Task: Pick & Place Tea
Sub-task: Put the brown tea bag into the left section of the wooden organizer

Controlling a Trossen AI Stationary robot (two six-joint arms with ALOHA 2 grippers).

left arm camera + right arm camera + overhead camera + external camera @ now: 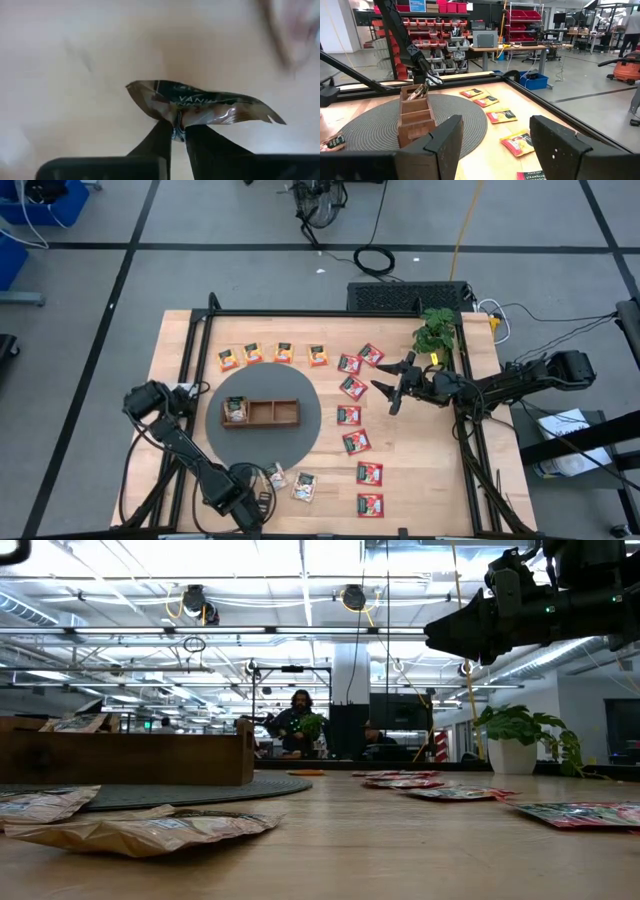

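The left hand has pinched the edge of a white-green tea packet near the counter's front edge, so next it must lift it to the wooden tray; the right hand waits half open.

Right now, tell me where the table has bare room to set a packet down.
Free: the strip of table between the red packets and the right edge, and the corner left of the round mat. Crowded: the orange packets in a row behind the mat, and the front edge, where the left claw pinches a white packet beside another.
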